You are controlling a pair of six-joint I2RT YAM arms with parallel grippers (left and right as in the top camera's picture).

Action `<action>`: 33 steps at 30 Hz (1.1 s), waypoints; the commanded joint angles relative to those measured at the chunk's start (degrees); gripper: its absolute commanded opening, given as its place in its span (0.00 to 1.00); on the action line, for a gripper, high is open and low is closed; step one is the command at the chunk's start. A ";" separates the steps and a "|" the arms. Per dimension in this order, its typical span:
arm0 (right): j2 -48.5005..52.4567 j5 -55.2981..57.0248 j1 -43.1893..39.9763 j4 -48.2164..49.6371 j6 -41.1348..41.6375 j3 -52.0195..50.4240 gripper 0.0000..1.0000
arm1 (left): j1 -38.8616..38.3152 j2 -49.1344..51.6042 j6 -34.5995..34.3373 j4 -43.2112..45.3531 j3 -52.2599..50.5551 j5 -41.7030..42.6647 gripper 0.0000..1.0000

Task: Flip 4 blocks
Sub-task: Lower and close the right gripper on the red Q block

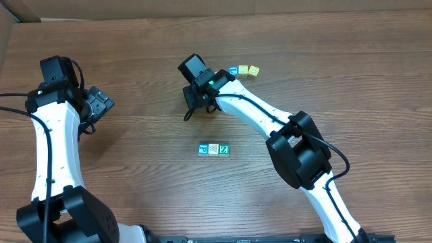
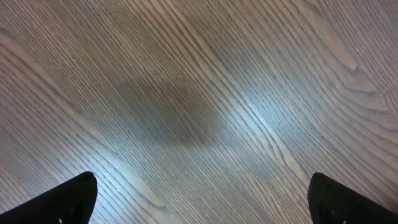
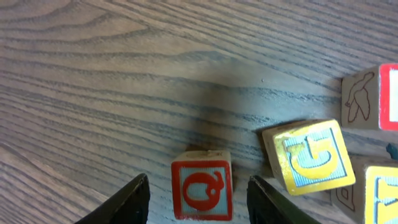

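Three blocks lie in a row mid-table: a blue-faced block (image 1: 202, 149), a pale patterned block (image 1: 213, 149) and a teal block with a white Z (image 1: 223, 149). A fourth block, with a red Q on top (image 3: 202, 190), rests on the wood in the right wrist view. My right gripper (image 3: 198, 179) is open and straddles it, with a gap on each side. From overhead this gripper (image 1: 197, 94) hides the Q block. My left gripper (image 2: 208, 205) is wide open over bare wood, at the far left of the table (image 1: 101, 104).
A second row stands at the back: a blue cube (image 1: 233, 70) and two yellow cubes (image 1: 244, 69) (image 1: 254, 69). In the right wrist view a yellow-framed cube with a G (image 3: 314, 155) lies tilted just right of the Q block, with more cubes (image 3: 367, 96) beyond.
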 commanded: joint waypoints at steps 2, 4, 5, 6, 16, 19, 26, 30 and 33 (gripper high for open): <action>2.75 0.70 -0.31 0.35 -0.24 -0.26 0.52 | 0.20 -0.31 -0.13 0.09 0.59 -0.37 1.00; 3.15 0.72 -0.31 0.42 -0.24 -0.26 0.49 | 0.20 -0.31 -0.13 0.07 0.59 -0.35 1.00; 3.15 0.70 -0.31 0.44 -0.22 -0.24 0.48 | 0.20 -0.31 -0.13 0.07 0.59 -0.35 1.00; 3.15 0.70 -0.31 0.46 -0.22 -0.17 0.46 | 0.20 -0.31 -0.13 0.07 0.59 -0.37 1.00; 1.90 0.07 -0.31 -0.48 -0.20 0.28 0.35 | 0.20 -0.31 -0.13 0.07 0.59 -0.37 1.00; 0.46 0.07 -0.31 -0.94 -0.20 0.28 0.34 | 0.20 -0.31 -0.13 0.09 0.59 -0.35 1.00; -4.26 -0.17 -0.31 -5.09 0.00 0.28 0.28 | 0.20 -0.31 -0.15 0.07 0.59 -0.37 1.00; -6.88 -0.15 -0.31 -10.29 0.00 0.28 0.23 | 0.20 -0.31 -0.13 0.09 0.59 -0.37 1.00; -8.33 -0.15 -0.33 -13.44 0.00 0.28 0.21 | 0.20 -0.31 -0.13 0.07 0.59 -0.37 1.00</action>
